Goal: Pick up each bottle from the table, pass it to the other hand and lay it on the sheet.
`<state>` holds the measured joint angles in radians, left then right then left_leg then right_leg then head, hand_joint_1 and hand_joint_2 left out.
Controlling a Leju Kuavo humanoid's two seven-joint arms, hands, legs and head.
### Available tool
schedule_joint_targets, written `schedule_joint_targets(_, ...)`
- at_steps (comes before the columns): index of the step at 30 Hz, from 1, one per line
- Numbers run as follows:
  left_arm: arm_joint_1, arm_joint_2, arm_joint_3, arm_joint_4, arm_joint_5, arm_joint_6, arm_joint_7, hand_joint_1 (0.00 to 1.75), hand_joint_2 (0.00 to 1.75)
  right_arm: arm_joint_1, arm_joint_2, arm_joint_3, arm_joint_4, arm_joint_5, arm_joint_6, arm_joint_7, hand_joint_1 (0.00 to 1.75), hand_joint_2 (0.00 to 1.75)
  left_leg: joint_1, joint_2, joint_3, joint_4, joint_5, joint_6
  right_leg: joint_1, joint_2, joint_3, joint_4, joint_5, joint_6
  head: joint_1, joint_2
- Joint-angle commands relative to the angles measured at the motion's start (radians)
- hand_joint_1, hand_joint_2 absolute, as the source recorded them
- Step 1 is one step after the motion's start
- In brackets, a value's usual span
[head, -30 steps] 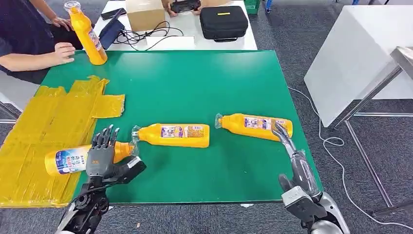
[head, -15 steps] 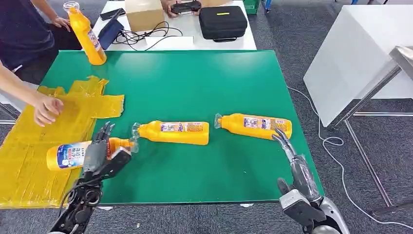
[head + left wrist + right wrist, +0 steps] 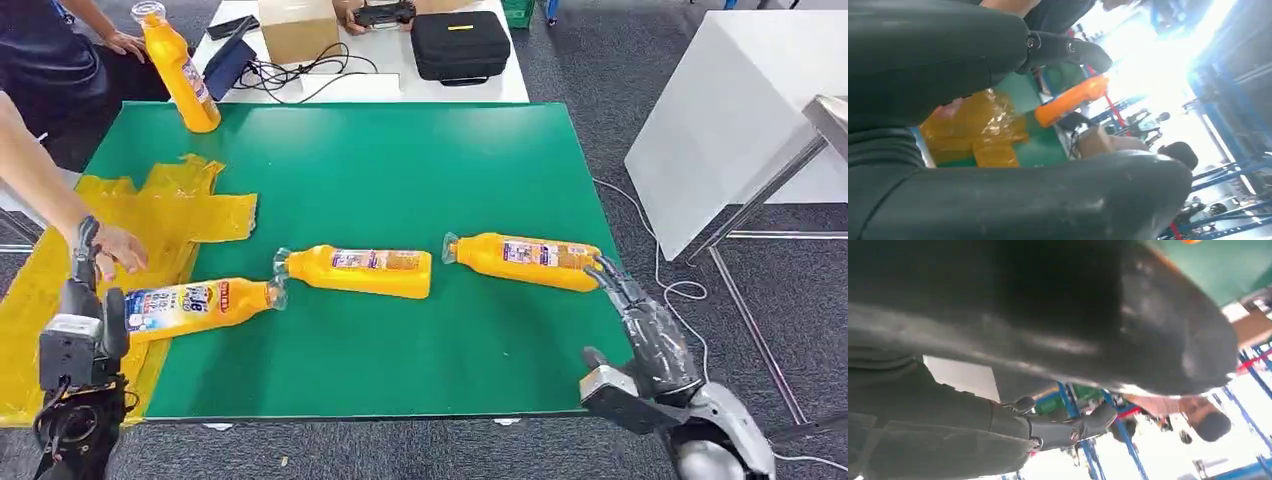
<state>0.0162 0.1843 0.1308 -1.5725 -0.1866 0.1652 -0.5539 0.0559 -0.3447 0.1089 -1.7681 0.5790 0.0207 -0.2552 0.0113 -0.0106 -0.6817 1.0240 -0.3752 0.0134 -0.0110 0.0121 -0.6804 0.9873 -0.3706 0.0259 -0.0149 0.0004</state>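
The rightmost bottle [image 3: 523,259] lies on its side on the green table [image 3: 400,170], cap pointing toward the middle bottle [image 3: 358,271], base near the table's right edge. The right hand [image 3: 645,325] reaches toward that base with fingers extended and apart, holding nothing; whether its fingertips [image 3: 606,270] are touching the bottle's base end I cannot tell.

To do this pick well, I judge the hand should come further over the bottle's body, past the base, so the fingers wrap the barrel across its width rather than poking the end, which would likely push the bottle toward the middle bottle or set it rolling. Closing around the labelled middle would balance it for the pass to the other hand.

Beyond the middle bottle, a third bottle [image 3: 195,303] lies half on the yellow sheet [image 3: 150,215], its cap toward the middle bottle's cap. The left hand [image 3: 85,295] is raised beside it, holding nothing; whether its fingers are apart I cannot tell. A person's hand [image 3: 120,248] rests on the sheet nearby. A fourth bottle [image 3: 180,70] stands upright at the table's far left corner.
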Motion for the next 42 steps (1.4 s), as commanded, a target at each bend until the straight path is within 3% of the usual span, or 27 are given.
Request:
schedule_joint_targets(1,0.006,0.080,-0.055,-0.036,0.093,-0.032,-0.008,0.00,0.00,-0.137,-0.051,-0.134,0.256,0.019,0.051,0.013,0.00,1.75,0.000,0.001,0.003,0.000,-0.001,0.000,0.000,0.000,0.003,-0.001,0.000,0.000,0.000,0.000)
schedule_joint_targets(6,0.015,0.064,-0.086,-0.025,0.100,-0.006,-0.044,0.00,0.00,-0.177,-0.127,-0.112,0.314,0.030,0.043,0.039,0.00,1.75,-0.001,0.001,0.004,-0.001,-0.001,0.001,0.000,0.000,0.004,0.000,0.001,0.002,-0.001,0.000)
schedule_joint_targets(8,0.019,0.053,-0.096,-0.026,0.103,0.003,-0.048,0.00,0.00,-0.201,-0.130,-0.095,0.334,0.045,0.045,0.048,0.00,1.75,-0.001,0.002,0.010,-0.001,-0.002,0.002,0.000,-0.001,0.009,0.000,-0.001,0.002,-0.001,0.000)
schedule_joint_targets(9,0.023,0.041,-0.100,-0.034,0.101,0.014,-0.053,0.00,0.00,-0.225,-0.130,-0.066,0.353,0.084,0.039,0.060,0.00,1.75,0.000,0.002,0.003,-0.001,0.000,0.002,0.000,0.001,0.003,-0.001,0.002,0.003,0.000,0.000)
schedule_joint_targets(12,0.026,0.037,-0.104,-0.041,0.099,0.018,-0.054,0.00,0.00,-0.237,-0.121,-0.053,0.361,0.093,0.035,0.067,0.00,1.75,0.000,0.003,0.004,-0.001,-0.001,0.002,0.000,0.002,0.003,-0.001,0.002,0.003,0.000,0.000)
schedule_joint_targets(13,0.026,0.037,-0.104,-0.041,0.099,0.018,-0.054,0.00,0.00,-0.237,-0.121,-0.053,0.361,0.093,0.035,0.067,0.00,1.75,-0.001,0.005,0.011,-0.001,-0.004,0.002,0.000,0.002,0.010,-0.001,0.000,0.003,0.000,0.000)
schedule_joint_targets(14,0.026,0.037,-0.104,-0.041,0.099,0.018,-0.054,0.00,0.00,-0.237,-0.121,-0.053,0.361,0.093,0.035,0.067,0.00,1.75,0.000,0.003,0.005,-0.001,-0.001,0.002,0.000,0.001,0.004,-0.001,0.002,0.003,0.000,0.000)
schedule_joint_targets(16,0.026,0.034,-0.102,-0.048,0.099,0.020,-0.054,0.00,0.00,-0.255,-0.113,-0.028,0.384,0.111,0.044,0.086,0.00,1.75,0.000,0.002,0.005,-0.001,-0.001,0.002,0.000,0.000,0.005,-0.001,0.001,0.003,0.000,0.000)
schedule_joint_targets(20,0.039,0.044,-0.102,-0.063,0.130,0.010,-0.030,0.00,0.00,-0.334,-0.052,0.075,0.463,0.175,0.025,0.114,0.00,1.75,0.000,0.006,0.009,-0.001,-0.002,0.002,0.001,0.004,0.008,-0.002,0.001,0.003,0.000,0.000)
schedule_joint_targets(23,0.053,0.074,-0.100,-0.072,0.280,-0.100,-0.004,0.00,0.00,-0.427,0.000,0.175,0.557,0.177,0.035,0.135,0.00,1.75,0.000,0.010,0.009,-0.001,-0.003,0.001,0.001,0.008,0.007,-0.002,0.002,0.003,0.000,0.000)
schedule_joint_targets(25,0.043,0.040,-0.111,-0.102,0.255,-0.095,-0.011,0.00,0.00,-0.455,0.040,0.231,0.598,0.204,0.023,0.159,0.00,1.75,0.001,0.009,0.005,-0.001,-0.001,0.001,0.001,0.007,0.004,-0.002,0.003,0.003,0.000,0.000)
schedule_joint_targets(26,0.033,0.011,-0.123,-0.116,0.236,-0.101,0.007,0.00,0.00,-0.456,0.066,0.254,0.604,0.230,0.011,0.181,0.00,1.75,0.000,0.013,0.013,-0.002,-0.004,0.001,0.001,0.010,0.010,-0.002,0.002,0.002,-0.001,0.000)
schedule_joint_targets(28,0.024,-0.016,-0.146,-0.133,0.219,-0.101,0.030,0.00,0.00,-0.455,0.096,0.277,0.609,0.250,-0.002,0.204,0.00,1.75,0.001,0.006,0.004,-0.001,0.000,0.001,0.002,0.003,0.004,-0.002,0.003,0.003,-0.001,0.000)
schedule_joint_targets(33,0.024,-0.019,-0.143,-0.131,0.216,-0.102,0.030,0.00,0.00,-0.447,0.090,0.274,0.601,0.246,0.000,0.204,0.00,1.75,0.000,0.003,0.005,-0.001,0.000,0.001,0.001,0.002,0.004,0.000,0.001,0.003,-0.001,0.000)
schedule_joint_targets(39,-0.053,-0.065,-0.168,-0.115,0.193,-0.135,0.081,0.00,0.00,-0.519,0.286,0.382,0.793,0.358,0.000,0.279,0.00,1.75,0.001,0.007,0.009,-0.001,-0.001,0.001,0.002,0.005,0.007,-0.001,0.002,0.002,0.000,0.000)
schedule_joint_targets(42,-0.055,-0.058,-0.170,-0.110,0.190,-0.137,0.085,0.00,0.00,-0.540,0.303,0.431,0.841,0.413,-0.022,0.303,0.00,1.75,0.001,0.006,0.007,-0.001,-0.001,0.000,0.002,0.004,0.006,-0.001,0.002,0.002,0.000,0.000)
